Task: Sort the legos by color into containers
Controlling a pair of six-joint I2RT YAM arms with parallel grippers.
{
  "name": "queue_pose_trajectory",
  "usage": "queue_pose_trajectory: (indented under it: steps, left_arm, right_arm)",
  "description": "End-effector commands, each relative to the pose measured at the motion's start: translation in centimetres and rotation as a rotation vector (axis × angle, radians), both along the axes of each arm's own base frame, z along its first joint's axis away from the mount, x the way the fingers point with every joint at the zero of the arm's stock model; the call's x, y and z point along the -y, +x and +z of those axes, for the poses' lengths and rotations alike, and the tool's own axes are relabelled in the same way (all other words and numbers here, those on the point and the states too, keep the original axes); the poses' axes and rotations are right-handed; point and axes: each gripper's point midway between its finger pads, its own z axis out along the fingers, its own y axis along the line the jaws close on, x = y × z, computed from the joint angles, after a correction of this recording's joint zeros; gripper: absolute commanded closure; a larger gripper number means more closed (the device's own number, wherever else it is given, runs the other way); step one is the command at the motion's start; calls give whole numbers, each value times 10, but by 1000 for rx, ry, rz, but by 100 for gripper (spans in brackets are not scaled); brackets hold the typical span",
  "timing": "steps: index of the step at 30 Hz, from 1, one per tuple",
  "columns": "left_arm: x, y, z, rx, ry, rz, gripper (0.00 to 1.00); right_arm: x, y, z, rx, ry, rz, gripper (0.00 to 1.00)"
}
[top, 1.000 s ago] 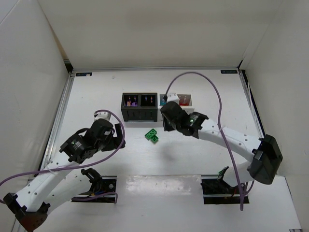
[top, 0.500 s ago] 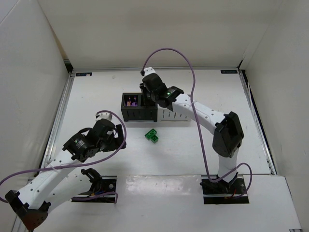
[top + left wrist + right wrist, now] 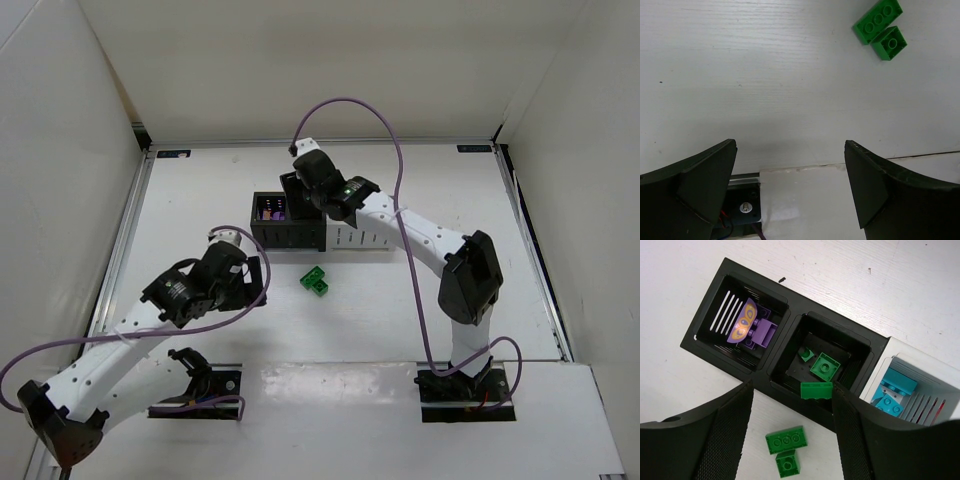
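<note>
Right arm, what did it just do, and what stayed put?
It swung left from in front of the white bins to over the black bins, and its hand opened, releasing a green lego above the one holding greens. The left hand stayed open; the two loose green legos didn't move.

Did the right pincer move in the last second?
Yes. The right pincer swung left and farther back, from the near side of the containers to above their black half.
</note>
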Motion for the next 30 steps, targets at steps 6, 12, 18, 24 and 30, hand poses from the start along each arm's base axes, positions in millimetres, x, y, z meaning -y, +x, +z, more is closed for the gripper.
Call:
queue_pose_trajectory:
  steps: [6,12,18,24,30]
  left_arm:
    - [21,9,13,31,-77,-42,0]
    - [17,4,13,40,-91,-31,0]
    - [13,1,11,29,-78,-23,0]
    - [11,2,11,31,-69,-19,0]
    - [9,0,7,19,-56,-15,0]
  right_arm:
    - [7,-1,41,59,30,5,56]
    - [6,-5,29,45,13,-1,72]
    - [11,0,20,22,10,-16,51]
    - [9,0,11,13,-3,-13,35]
    - [12,1,-4,-15,-23,-30,69]
